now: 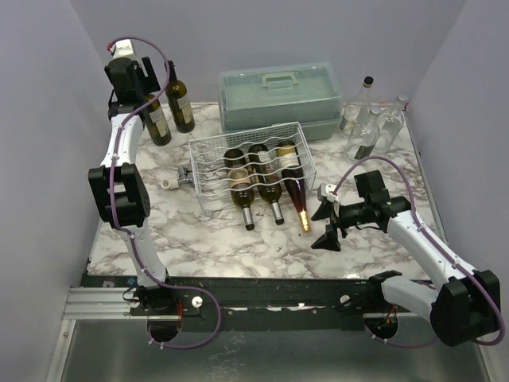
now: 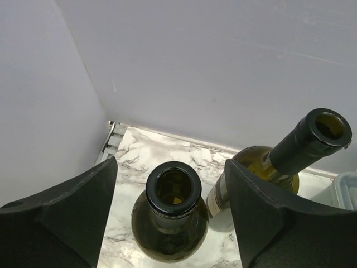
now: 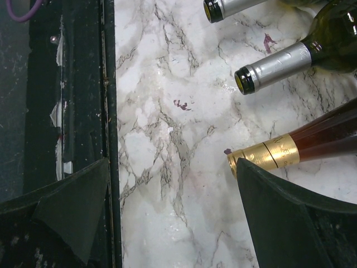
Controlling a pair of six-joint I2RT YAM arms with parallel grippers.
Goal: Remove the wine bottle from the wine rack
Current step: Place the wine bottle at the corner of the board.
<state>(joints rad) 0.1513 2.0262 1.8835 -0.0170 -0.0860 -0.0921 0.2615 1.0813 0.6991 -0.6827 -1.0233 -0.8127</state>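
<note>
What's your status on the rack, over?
Left gripper jaws open over upright bottle, far left. Right gripper jaws open beside neck of gold-capped bottle, lying on wine rack. Nothing in the way.

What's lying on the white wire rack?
Two dark wine bottles and an amber bottle lie on the wine rack. Their undersides are hidden.

Gold-capped bottle point(image 3: 329, 137) cropped at right edge; lower side behind fingers point(image 3: 290, 218).

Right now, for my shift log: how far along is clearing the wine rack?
Not done: two upright bottles stand off the wine rack. In hand: nothing; left end effector open over one, right end effector open beside the gold-foiled bottle. Left: three bottles lying on the rack.
</note>
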